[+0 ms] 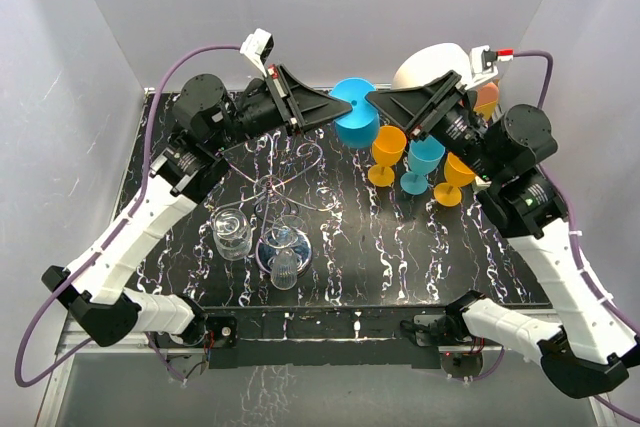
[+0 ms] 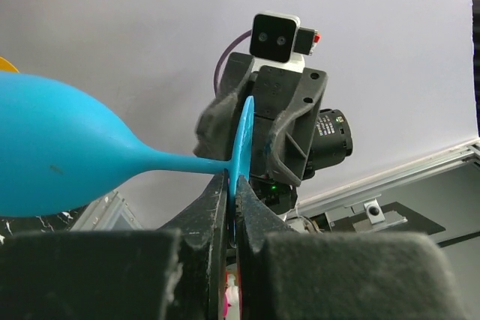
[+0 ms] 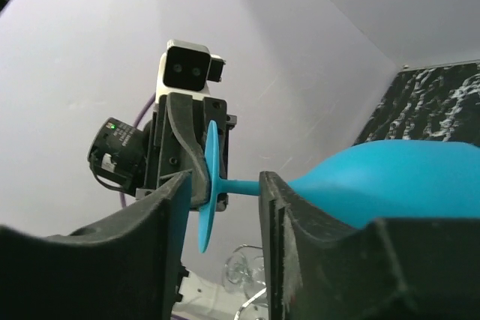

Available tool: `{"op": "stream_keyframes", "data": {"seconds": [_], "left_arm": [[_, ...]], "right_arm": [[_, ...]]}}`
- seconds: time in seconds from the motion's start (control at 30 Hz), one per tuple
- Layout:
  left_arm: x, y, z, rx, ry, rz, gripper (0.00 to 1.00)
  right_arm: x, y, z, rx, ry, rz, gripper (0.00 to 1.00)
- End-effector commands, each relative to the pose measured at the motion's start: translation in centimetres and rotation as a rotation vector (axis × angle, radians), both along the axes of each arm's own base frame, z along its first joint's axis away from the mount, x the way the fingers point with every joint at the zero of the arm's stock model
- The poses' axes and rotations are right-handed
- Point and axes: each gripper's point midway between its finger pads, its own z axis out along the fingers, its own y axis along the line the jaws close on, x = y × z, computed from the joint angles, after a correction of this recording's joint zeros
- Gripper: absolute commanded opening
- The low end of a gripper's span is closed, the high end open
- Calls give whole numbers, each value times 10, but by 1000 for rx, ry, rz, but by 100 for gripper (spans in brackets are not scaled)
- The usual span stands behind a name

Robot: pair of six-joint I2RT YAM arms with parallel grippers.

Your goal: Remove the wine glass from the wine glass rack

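**Left gripper [image 2: 234, 185] pinches blue wine glass [image 2: 67, 155] by its foot**

Nearest the bases, the wine glass rack [image 1: 290, 182] stands with clear glasses [image 1: 232, 232] beside it. Farther back, clear of the rack, the blue wine glass hangs between both arms. The right gripper [image 3: 225, 183] straddles its stem, jaws apart.

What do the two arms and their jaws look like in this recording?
The left arm and right arm both have white link covers and black joint housings. Each ends in black, wedge-shaped jaws, carries a white wrist camera with a dark face, and has a purple cable looping from the wrist.
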Motion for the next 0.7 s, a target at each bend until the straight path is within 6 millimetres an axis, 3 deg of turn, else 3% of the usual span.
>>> {"op": "stream_keyframes", "data": {"seconds": [0.0,0.13,0.27,0.43,0.67], "left_arm": [[-12,7,19,-76,-52,-4,0],[-16,7,28,-138,-55,-27,0],[-23,9,42,-213,-62,-69,0],[-38,18,63,-306,-85,-118,0],[-62,37,84,-408,-120,-163,0]], "right_arm": [[-15,-21,12,-44,-86,-81,48],[-25,-49,9,-115,-138,-207,72],[-35,-77,2,-157,-159,-326,89],[-47,-89,-7,-117,-169,-352,96],[-46,-68,-12,-28,-160,-246,97]]}}
